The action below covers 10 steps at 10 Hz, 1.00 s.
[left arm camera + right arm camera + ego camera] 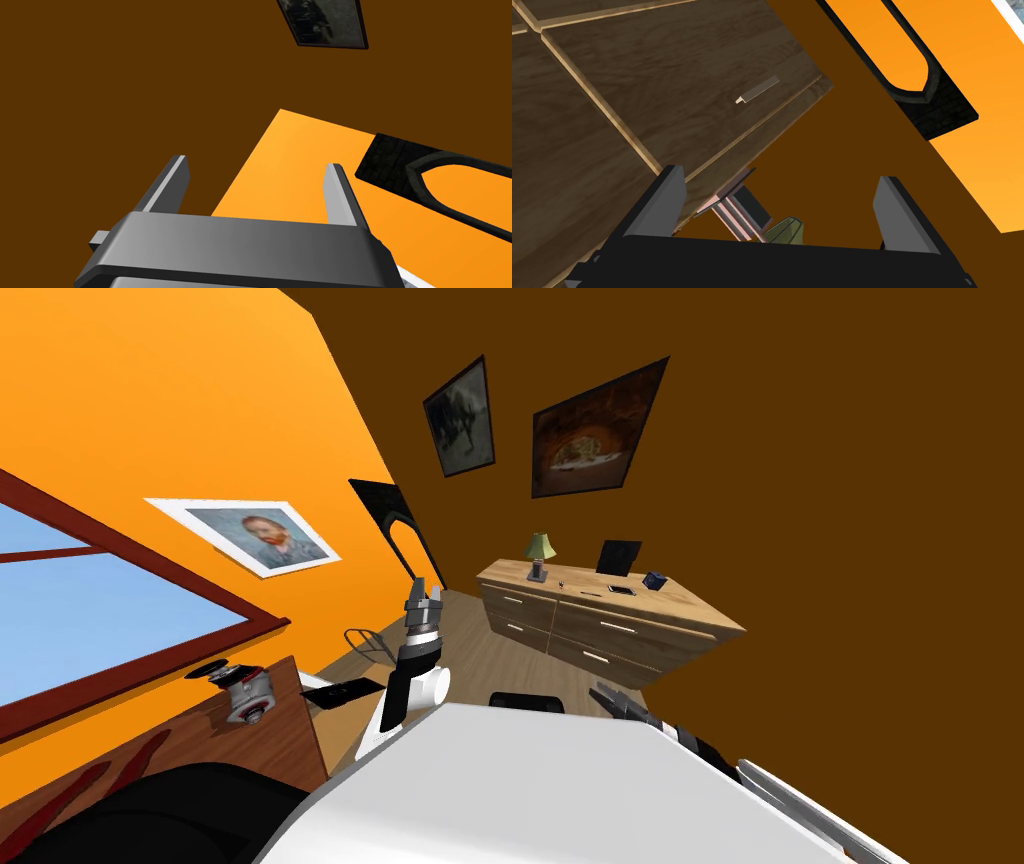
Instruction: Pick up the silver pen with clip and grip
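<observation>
Left pincer (427,586) (255,165): raised, blades apart. Right pincer (605,694) (781,175): at 4 o'clock of left, blades apart, facing the drawer fronts of the light wooden bench with drawers (690,610) (637,100). Thin pen (590,590), colour too small to tell: flat on the bench top, at 4 o'clock of the green-shaded table lamp (540,548), well apart from both pincers.
</observation>
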Motion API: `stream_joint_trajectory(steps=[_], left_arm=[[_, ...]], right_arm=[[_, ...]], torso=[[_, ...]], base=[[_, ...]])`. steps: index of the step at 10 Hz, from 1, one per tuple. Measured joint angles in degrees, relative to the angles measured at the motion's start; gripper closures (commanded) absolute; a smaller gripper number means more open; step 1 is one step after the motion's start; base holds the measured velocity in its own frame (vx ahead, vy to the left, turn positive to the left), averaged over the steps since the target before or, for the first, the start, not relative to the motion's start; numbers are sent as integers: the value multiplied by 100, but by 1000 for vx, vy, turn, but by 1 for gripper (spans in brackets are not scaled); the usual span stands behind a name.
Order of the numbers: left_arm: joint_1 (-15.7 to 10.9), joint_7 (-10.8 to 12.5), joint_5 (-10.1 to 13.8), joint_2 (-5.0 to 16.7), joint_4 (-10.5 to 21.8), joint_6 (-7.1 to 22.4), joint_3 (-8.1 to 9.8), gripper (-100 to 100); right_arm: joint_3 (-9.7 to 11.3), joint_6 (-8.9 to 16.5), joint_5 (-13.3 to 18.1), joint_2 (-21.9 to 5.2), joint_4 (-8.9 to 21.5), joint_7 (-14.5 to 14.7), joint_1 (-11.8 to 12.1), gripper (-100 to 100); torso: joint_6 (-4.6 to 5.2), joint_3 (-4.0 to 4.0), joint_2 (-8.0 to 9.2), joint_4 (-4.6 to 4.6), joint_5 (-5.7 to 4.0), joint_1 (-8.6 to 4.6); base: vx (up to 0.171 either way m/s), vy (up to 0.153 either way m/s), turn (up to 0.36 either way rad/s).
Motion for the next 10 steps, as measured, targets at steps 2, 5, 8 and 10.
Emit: stream_joint_trajectory(steps=[2, 5, 8, 10], left_arm=[[0, 0, 0, 0, 0, 0, 0, 0], [0, 0, 0, 0, 0, 0, 0, 0], [0, 0, 0, 0, 0, 0, 1, 0], [1, 0, 0, 0, 0, 0, 1, 0]], right_arm=[[129, -10, 143, -343, 261, 75, 23, -100], [197, -43, 252, -849, 429, 156, 120, -100], [331, -188, 386, -1216, 872, 236, 39, -100], [399, -248, 486, -1588, 1128, 358, 120, -100]], torso=[[2, 1, 1, 0, 0, -5], [1, -2, -3, -1, -1, -7], [2, -2, -3, -1, -3, -10], [1, -8, -13, -3, -2, -10]], base=[[16, 48, 21], [24, 55, 85], [40, 62, 147], [63, 57, 137]])
